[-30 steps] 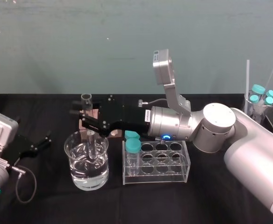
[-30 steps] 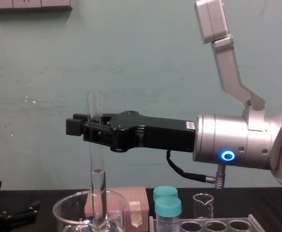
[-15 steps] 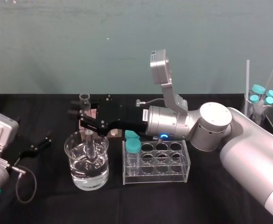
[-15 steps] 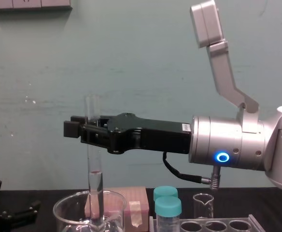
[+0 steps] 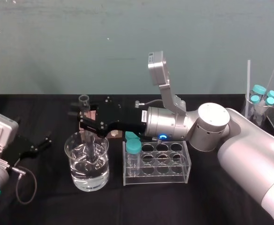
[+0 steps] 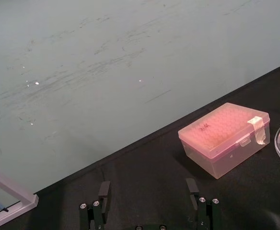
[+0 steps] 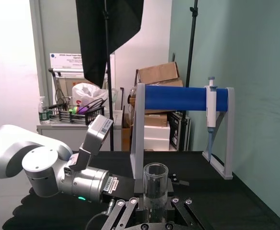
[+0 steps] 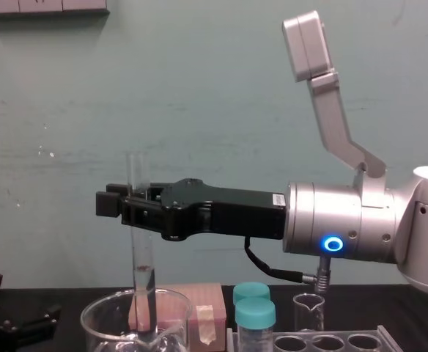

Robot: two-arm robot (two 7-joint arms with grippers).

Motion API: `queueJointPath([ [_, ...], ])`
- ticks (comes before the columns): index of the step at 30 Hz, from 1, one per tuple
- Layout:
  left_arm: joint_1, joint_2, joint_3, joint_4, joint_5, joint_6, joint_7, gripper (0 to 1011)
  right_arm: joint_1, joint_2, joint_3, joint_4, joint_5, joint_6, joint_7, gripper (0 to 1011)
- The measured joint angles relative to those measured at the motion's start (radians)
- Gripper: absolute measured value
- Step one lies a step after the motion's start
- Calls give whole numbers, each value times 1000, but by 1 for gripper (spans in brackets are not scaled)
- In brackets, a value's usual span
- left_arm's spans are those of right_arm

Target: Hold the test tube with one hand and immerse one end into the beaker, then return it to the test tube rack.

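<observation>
— What do we have, nearest first?
— Our left end effector (image 6: 148,189) sits parked at the left of the surface, fingers apart. Beyond it stands the beaker (image 5: 78,168), with the test tube rack (image 5: 160,177) just to its right.
— And the test tube (image 8: 140,257)?
— It is upright, long axis vertical, its lower end down inside the beaker. Our right end effector (image 8: 115,204) is clamped on it above the rim.
— Next?
— We judge a little further down, then a straight lift, then a shift right to the rack.
</observation>
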Motion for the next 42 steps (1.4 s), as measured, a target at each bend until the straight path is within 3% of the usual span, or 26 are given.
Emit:
queueJointPath([
  [42, 0, 0, 0, 0, 0, 0, 0, 1000, 12, -25, 7, 66, -27, -5, 19, 241],
])
